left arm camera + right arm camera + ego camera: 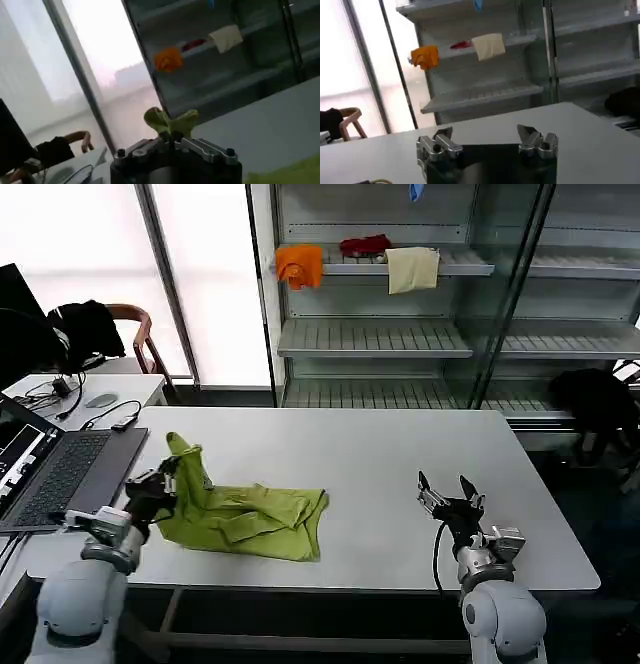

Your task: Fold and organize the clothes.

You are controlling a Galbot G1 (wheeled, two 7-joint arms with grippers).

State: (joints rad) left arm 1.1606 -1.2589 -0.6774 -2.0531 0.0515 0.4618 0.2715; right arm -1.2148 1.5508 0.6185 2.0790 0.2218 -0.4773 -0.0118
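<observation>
The left gripper pinches a raised corner of the lime-green T-shirt, which lies crumpled on the white table beside the laptop. The right gripper hovers well apart over bare tabletop, jaws spread wide.

Crumpled soft cotton T-shirt on a smooth, matt table.

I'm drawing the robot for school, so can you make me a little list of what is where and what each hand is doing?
shirt: lime-green T-shirt crumpled on the white table, one end lifted
left gripper: shut on the shirt's raised end, at the table's left side
right gripper: open, holding nothing, above the table's right side
laptop: open, left of the shirt
shelf behind: orange cloth, red cloth, cream cloth
</observation>
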